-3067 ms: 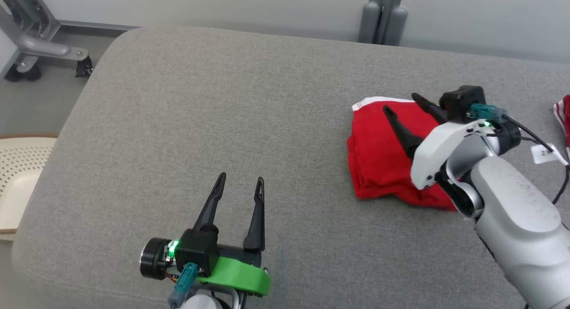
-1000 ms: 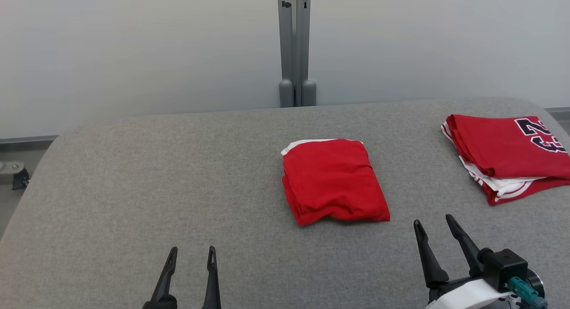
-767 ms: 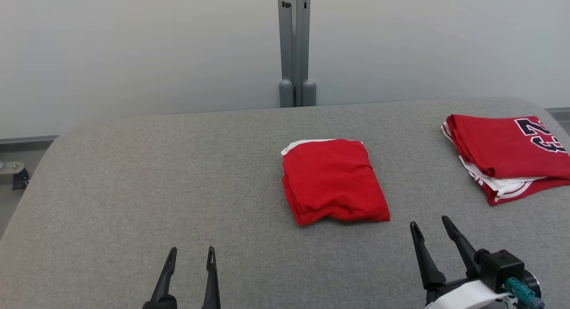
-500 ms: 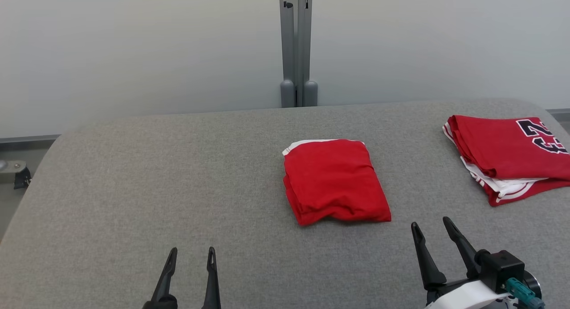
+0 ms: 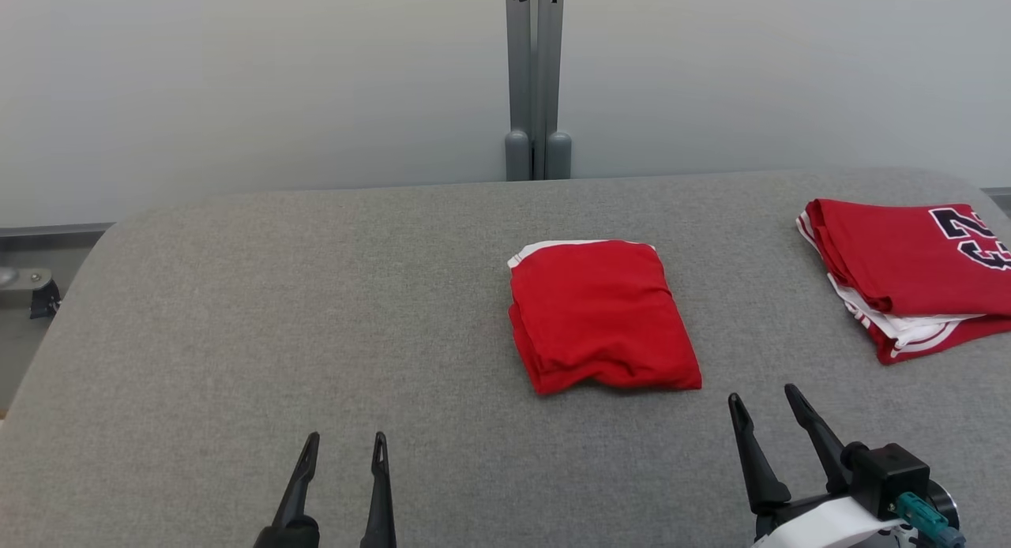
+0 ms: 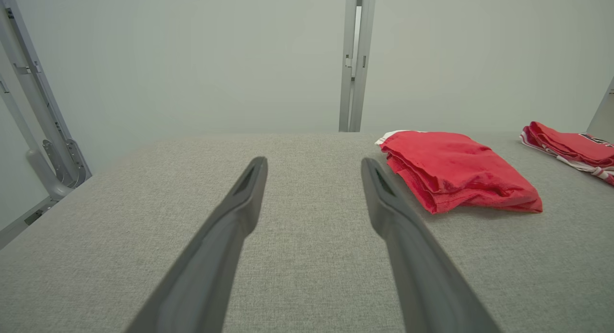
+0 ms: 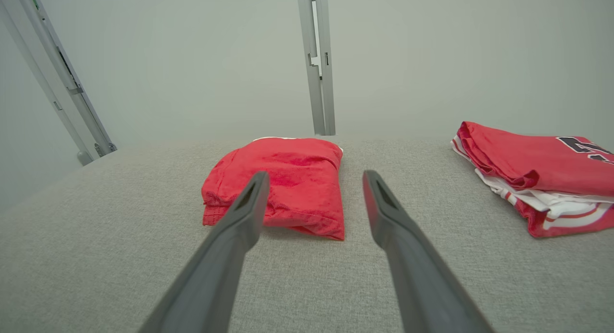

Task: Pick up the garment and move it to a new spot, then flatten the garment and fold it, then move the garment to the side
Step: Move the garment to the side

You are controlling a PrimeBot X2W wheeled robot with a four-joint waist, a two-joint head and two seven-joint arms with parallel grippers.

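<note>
The garment (image 5: 602, 315) is a red cloth with white trim, folded into a small packet on the grey padded table (image 5: 316, 295), right of centre. It also lies ahead of the right fingers as the garment (image 7: 283, 182) and off to the right as the garment (image 6: 455, 170) in the left wrist view. My left gripper (image 5: 345, 444) hovers open near the front edge, well left of it. My right gripper (image 5: 764, 398) is open too, just in front and right of the packet, touching nothing.
A second folded red jersey (image 5: 908, 272) with a dark number and white trim lies at the table's right end, also as the jersey (image 7: 532, 172). A grey metal post (image 5: 537, 74) stands behind the table against a pale wall. A frame foot (image 5: 28, 291) sits at far left.
Three seconds ago my right gripper was over the red packet; it has since drawn back to the front. Over the last second the camera has shifted slightly; both grippers stay open and still.
</note>
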